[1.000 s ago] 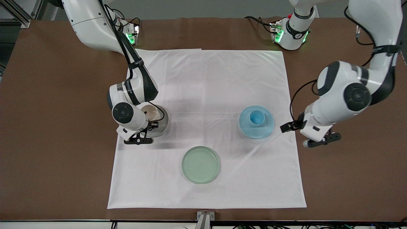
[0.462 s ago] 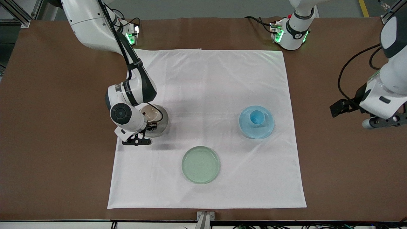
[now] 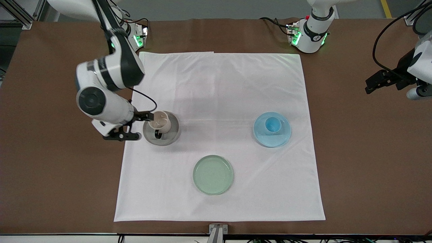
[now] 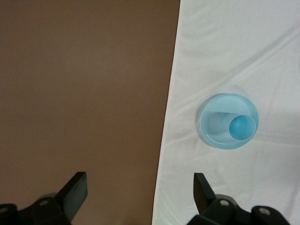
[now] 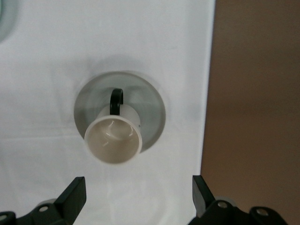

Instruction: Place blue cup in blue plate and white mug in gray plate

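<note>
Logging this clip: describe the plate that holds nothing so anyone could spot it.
On the white cloth lie three round plates. The pale green plate is nearest the front camera, and it alone is bare: the gray plate holds a white mug, the blue plate a blue cup.

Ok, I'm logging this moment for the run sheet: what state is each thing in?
white mug: upright, standing in the gray plate, released
gray plate: flat on the cloth, holding the mug
blue cup: upright in the blue plate
blue plate: flat on the cloth, holding the cup
green plate: empty
right gripper: open, above the mug
left gripper: open, over bare table at the cloth's edge
</note>
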